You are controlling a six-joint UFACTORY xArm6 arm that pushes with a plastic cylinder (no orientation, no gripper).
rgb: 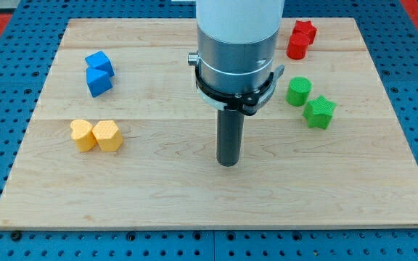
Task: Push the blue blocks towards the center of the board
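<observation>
Two blue blocks sit touching at the view's upper left: an upper blue block and a lower blue triangle just below it. My tip rests on the board near its middle, a little below centre. It is far to the right of and below the blue blocks and touches no block. The rod hangs from a wide silver arm end that hides the board's upper middle.
Two yellow blocks touch at the left: a heart shape and a hexagon. A green cylinder and a green star sit at the right. Two red blocks sit at the upper right. The wooden board lies on a blue table.
</observation>
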